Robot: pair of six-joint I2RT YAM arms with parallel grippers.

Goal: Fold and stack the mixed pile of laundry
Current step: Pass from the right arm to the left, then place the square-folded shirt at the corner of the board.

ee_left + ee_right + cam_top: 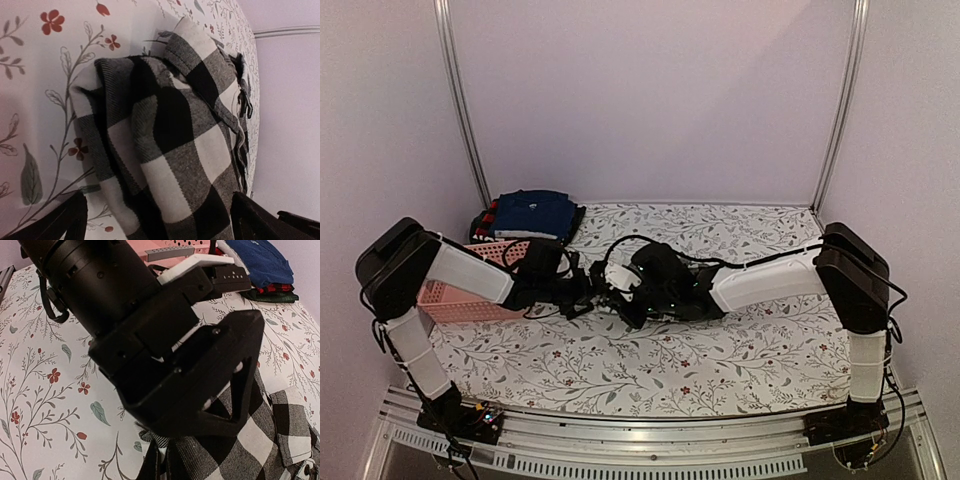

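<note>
- At the far left I am seeing the pink basket (455, 300) sitting on the flowered tablecloth (740, 350), partly under the left arm's white forearm.
- Behind the basket, at the table's back edge, folded garments are lying in a stack: the navy blue piece (532, 212) is resting on top, and the red-and-black plaid piece (272, 288) is peeking out beneath it.
- The left arm is reaching in towards the middle of the table, and the left gripper (159, 200) is hanging over the checked shirt (175, 145) with its jaws spread wide, one dark finger (62, 222) showing on each side of the cloth and nothing held between them.
- The black-and-white checked shirt is lying crumpled in a rumpled mound near the centre of the table, well apart from the stack, with a folded hem turned up along its top.
- The right gripper (161, 462) is meeting the left one over the shirt; its jaws are sitting closed, and they are appearing to pinch the shirt's frayed edge at the bottom of the right wrist view.
- The right arm is stretching in from the right side, its white forearm lying low over the cloth.
</note>
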